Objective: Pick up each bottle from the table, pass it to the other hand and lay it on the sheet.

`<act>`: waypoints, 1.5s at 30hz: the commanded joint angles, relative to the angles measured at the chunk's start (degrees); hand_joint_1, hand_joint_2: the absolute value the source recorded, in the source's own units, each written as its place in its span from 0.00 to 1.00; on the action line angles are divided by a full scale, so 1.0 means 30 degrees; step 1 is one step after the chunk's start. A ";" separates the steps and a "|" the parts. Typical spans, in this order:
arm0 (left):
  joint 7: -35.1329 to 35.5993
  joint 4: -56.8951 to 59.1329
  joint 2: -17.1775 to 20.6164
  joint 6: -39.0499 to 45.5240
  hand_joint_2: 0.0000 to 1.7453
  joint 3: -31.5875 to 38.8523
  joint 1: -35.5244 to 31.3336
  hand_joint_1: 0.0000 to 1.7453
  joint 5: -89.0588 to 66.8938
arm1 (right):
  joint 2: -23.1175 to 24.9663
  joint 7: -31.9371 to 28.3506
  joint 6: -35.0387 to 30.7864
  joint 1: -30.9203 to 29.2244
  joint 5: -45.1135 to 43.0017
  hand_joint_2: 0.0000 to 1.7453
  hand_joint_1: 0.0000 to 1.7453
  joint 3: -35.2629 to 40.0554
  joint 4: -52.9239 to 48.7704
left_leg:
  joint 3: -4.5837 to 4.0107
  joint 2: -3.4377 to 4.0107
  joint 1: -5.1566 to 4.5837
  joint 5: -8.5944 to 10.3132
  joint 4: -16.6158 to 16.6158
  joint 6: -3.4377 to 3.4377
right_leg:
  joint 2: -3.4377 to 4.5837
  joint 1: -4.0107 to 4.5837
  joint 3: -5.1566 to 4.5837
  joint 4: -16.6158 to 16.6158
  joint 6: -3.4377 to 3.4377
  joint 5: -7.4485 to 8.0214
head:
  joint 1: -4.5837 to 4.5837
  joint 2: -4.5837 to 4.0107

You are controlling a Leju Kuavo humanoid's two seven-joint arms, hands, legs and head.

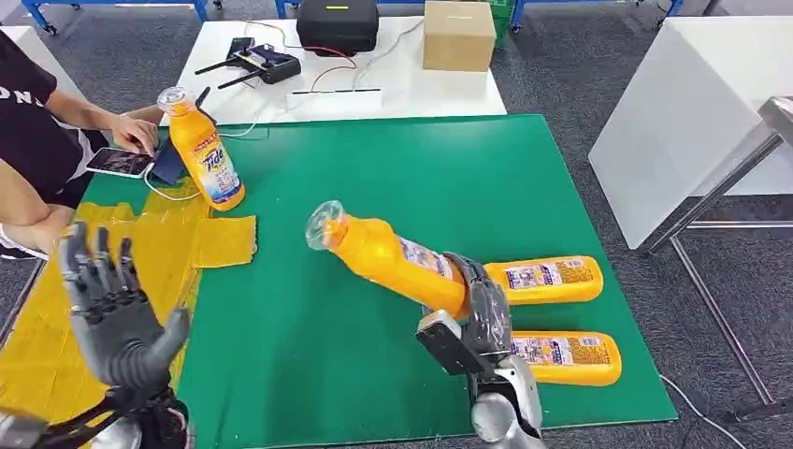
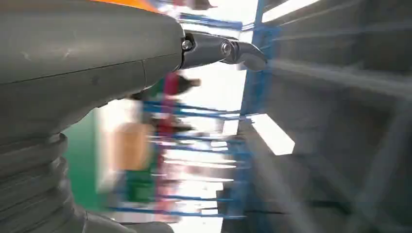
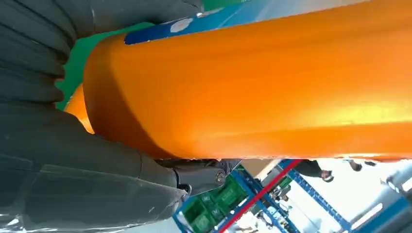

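Note:
My right hand (image 1: 479, 313) grips an orange bottle (image 1: 388, 255) near its base and holds it tilted above the green mat, clear cap toward the left. In the right wrist view the same bottle (image 3: 262, 82) lies across the hand (image 3: 73, 160). My left hand (image 1: 112, 304) is raised over the yellow sheet (image 1: 140, 271) with fingers spread and nothing in it; its thumb (image 2: 218, 48) shows in the left wrist view. Two more orange bottles (image 1: 547, 278) (image 1: 566, 358) lie on the mat to the right. Another bottle (image 1: 204, 150) stands at the sheet's far edge.
A person at the left rests a hand (image 1: 131, 133) on a phone by the standing bottle. Behind the green mat (image 1: 393, 178) a white table (image 1: 355, 84) carries a cardboard box (image 1: 458, 36), a black case and a controller. A white table stands at the right.

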 commanded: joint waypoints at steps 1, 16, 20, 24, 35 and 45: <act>0.0778 0.5541 0.1679 0.0761 1.00 -0.2567 -0.1700 0.00 -0.1995 | 0.0613 -0.0241 0.0743 -0.0866 -0.0555 1.00 1.00 -0.1567 0.0507 | 0.0044 -0.0034 -0.0003 0.0009 -0.0029 -0.0022 | -0.0042 -0.0004 0.0051 -0.0019 -0.0007 -0.0005 | -0.0007 0.0000; 0.1426 0.6826 0.1958 0.0196 1.00 -0.3657 -0.2544 0.00 -0.1395 | 0.1005 -0.1129 0.1676 -0.1905 -0.1475 1.00 1.00 -0.1230 0.2368 | 0.0063 0.0001 0.0023 -0.0011 -0.0026 -0.0036 | -0.0018 0.0020 0.0077 -0.0027 -0.0012 -0.0010 | -0.0007 0.0000; 0.1290 0.6946 0.2063 -0.0593 1.00 -0.4062 -0.2610 0.00 -0.0568 | 0.1218 -0.1253 0.1899 -0.2338 -0.1541 1.00 1.00 -0.0780 0.3343 | 0.0041 0.0020 0.0010 -0.0005 -0.0026 -0.0026 | 0.0008 0.0007 0.0047 -0.0018 -0.0007 -0.0001 | -0.0007 0.0000; 0.1351 0.7069 0.2170 -0.0681 1.00 -0.4333 -0.2933 0.00 -0.0248 | 0.1529 -0.1716 0.1883 -0.2676 -0.1793 1.00 1.00 -0.0257 0.4285 | 0.0047 0.0010 0.0022 -0.0007 -0.0023 -0.0035 | -0.0006 0.0019 0.0058 -0.0020 -0.0014 -0.0004 | 0.0000 0.0000; 0.1482 0.7687 0.2248 -0.1079 1.00 -0.4225 -0.3534 0.00 0.0834 | 0.2190 -0.2676 0.2086 -0.3034 -0.2046 1.00 1.00 0.2358 0.5268 | 0.0042 0.0024 0.0022 -0.0005 -0.0021 -0.0032 | 0.0012 0.0016 0.0046 -0.0009 -0.0009 -0.0004 | -0.0007 0.0000; 0.1487 0.7918 0.2231 -0.1127 1.00 -0.4141 -0.3622 0.00 0.0994 | 0.2315 -0.2801 0.2039 -0.2926 -0.1986 1.00 1.00 0.3188 0.5207 | 0.0051 0.0002 0.0028 -0.0009 -0.0018 -0.0041 | -0.0015 0.0021 0.0065 -0.0009 -0.0012 -0.0015 | 0.0000 0.0000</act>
